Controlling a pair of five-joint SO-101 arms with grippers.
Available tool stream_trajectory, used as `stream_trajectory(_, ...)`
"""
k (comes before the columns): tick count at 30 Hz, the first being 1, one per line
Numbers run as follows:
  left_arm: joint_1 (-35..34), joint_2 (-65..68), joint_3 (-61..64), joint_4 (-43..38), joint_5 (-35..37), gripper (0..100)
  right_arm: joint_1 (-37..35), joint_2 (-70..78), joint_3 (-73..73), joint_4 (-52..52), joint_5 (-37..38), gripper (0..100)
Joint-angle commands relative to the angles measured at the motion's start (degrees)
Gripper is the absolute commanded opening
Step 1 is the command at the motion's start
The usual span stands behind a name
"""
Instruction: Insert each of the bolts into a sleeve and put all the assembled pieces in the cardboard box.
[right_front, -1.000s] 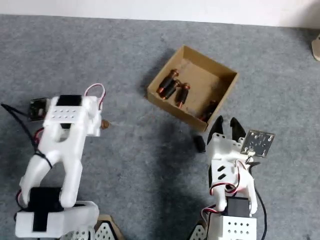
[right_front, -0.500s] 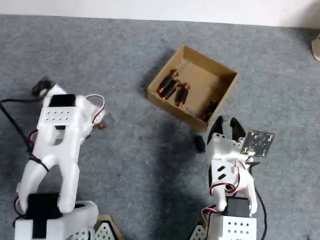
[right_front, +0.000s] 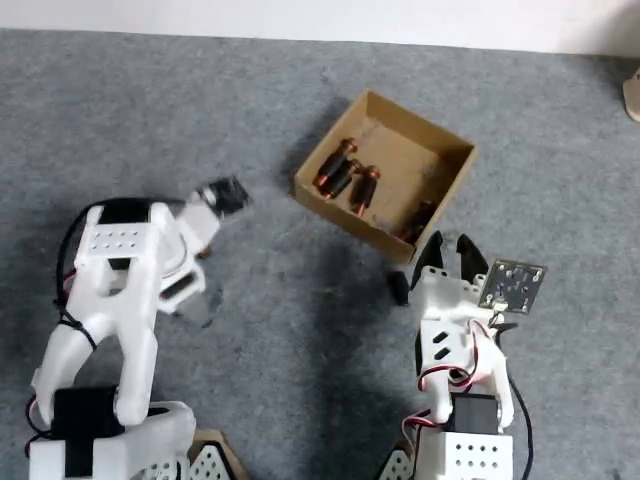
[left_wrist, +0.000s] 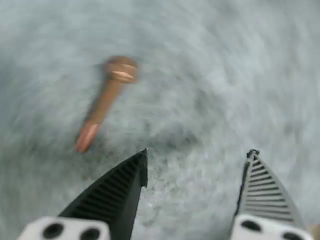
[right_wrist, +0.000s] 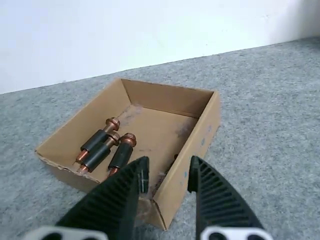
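The left gripper (left_wrist: 198, 151) hangs low over the grey carpet (right_front: 300, 330), its two ribbed fingers spread wide and holding nothing. A bare copper bolt (left_wrist: 105, 102) lies flat on the carpet just beyond the fingertips, off to one side of the gap between them and touching neither finger.

Across the table, the right gripper (right_wrist: 168, 160) sits at the near wall of the cardboard box (right_wrist: 165, 92), its fingers parted only narrowly and empty. Inside the box, three assembled pieces (right_wrist: 100, 150), copper bolts in black sleeves, lie side by side near one corner. A fourth dark piece (right_front: 418, 222) rests against the wall closest to the right gripper. A loose black sleeve (right_front: 398, 288) lies on the carpet just outside the box, beside the right gripper.
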Motion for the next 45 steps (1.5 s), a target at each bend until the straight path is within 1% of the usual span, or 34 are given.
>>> stream_trajectory(1,-0.75,-2.59,0.04,-0.7,-13.63,29,-0.57,-0.4,6.64,0.04,0.79,12.1)
stream_trajectory(4,-0.75,-2.15,-2.07,-0.7,-16.18,29,-0.57,-0.4,6.64,0.04,0.79,12.1)
stream_trajectory(6,-0.75,-2.15,-3.3,-2.29,-18.11,29,-0.57,-0.4,6.64,0.04,0.79,12.1)
stream_trajectory(10,-0.31,-2.07,-4.62,-7.74,-18.55,29,-0.57,-0.4,6.64,0.04,0.79,12.1)
stream_trajectory(13,-0.22,-0.84,-5.58,-10.02,-18.64,29,-0.57,-0.4,6.64,0.04,0.79,12.1)
stream_trajectory(17,0.66,6.99,-10.24,-10.02,-18.64,29,-0.57,-0.4,6.64,-0.04,0.79,12.1)
stream_trajectory(25,0.31,24.57,-22.81,-10.02,-18.37,29,-0.57,-0.4,6.64,-0.13,0.79,12.1)
stream_trajectory(30,0.66,32.48,-26.15,-9.93,-18.37,28,-0.57,-0.4,6.64,-0.13,0.79,12.1)
stream_trajectory(32,0.66,34.07,-26.24,-9.85,-18.46,22,-0.57,-0.4,6.64,-0.13,0.79,12.1)
stream_trajectory(33,0.66,34.24,-26.07,-8.97,-18.46,17,-0.57,-0.4,6.64,-0.13,0.79,12.1)
stream_trajectory(35,0.84,34.33,-26.33,-5.98,-18.37,1,-0.57,-0.48,6.64,-0.13,0.79,12.1)
stream_trajectory(36,1.27,34.24,-26.33,-4.31,-18.2,0,-0.57,-0.48,6.64,-0.13,0.79,12.1)
stream_trajectory(37,1.63,34.15,-26.42,-2.46,-17.41,4,-0.57,-0.57,6.64,-0.13,0.79,12.1)
stream_trajectory(38,1.89,34.07,-26.59,-0.44,-15.82,4,-0.57,-0.66,6.64,-0.13,0.79,12.1)
stream_trajectory(40,2.77,32.84,-27.91,3.52,-12.04,0,-0.4,-0.92,6.46,-0.04,0.79,12.1)
stream_trajectory(43,3.65,28.35,-28.35,5.63,-2.73,0,-0.31,-1.01,6.46,-0.04,0.79,12.1)
stream_trajectory(45,4.18,23.96,-28.18,5.54,5.8,1,-0.22,-1.01,6.29,0.04,0.79,12.1)
